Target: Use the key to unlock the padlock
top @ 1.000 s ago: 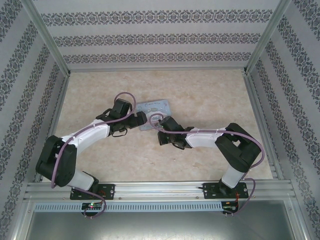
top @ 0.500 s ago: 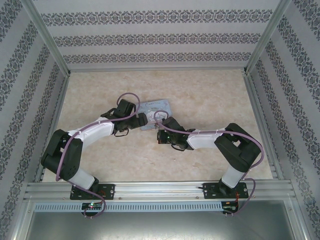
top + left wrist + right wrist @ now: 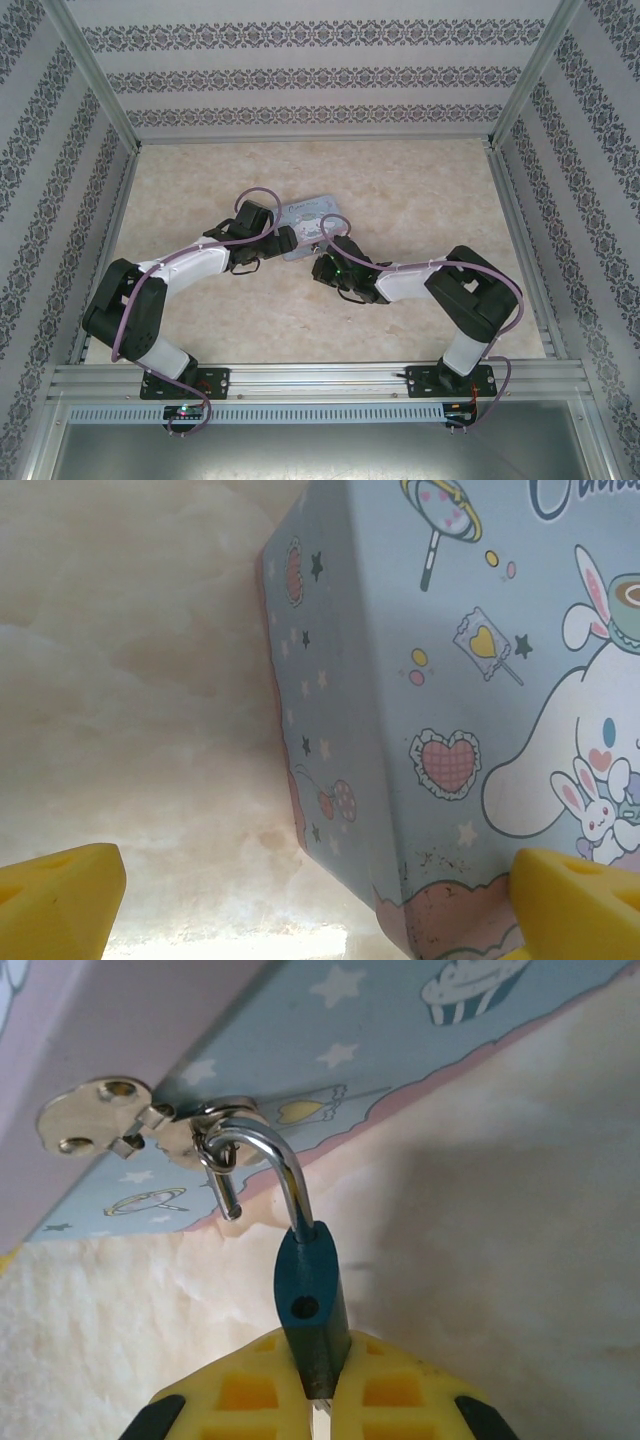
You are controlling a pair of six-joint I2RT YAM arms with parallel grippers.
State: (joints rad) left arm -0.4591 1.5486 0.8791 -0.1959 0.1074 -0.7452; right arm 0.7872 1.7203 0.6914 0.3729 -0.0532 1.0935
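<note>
1 padlock (image 3: 312,1310) is clamped by the right gripper (image 3: 318,1400), shackle (image 3: 270,1165) hooked in hasp (image 3: 100,1115) | 1 tin (image 3: 450,680) is flanked by the wide-spread left gripper (image 3: 320,900), nothing gripped

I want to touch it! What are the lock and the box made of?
The lock looks like metal painted matte teal; its loop is shiny bare metal with bright glints. The box seems printed tin, smooth with crisp edges, maybe card.

Your right gripper (image 3: 318,1385) pinches the padlock (image 3: 310,1305) between yellow jaws; the shackle (image 3: 287,1175), one leg free, hooks through the hasp (image 3: 150,1125) on the tin (image 3: 400,1040).
</note>
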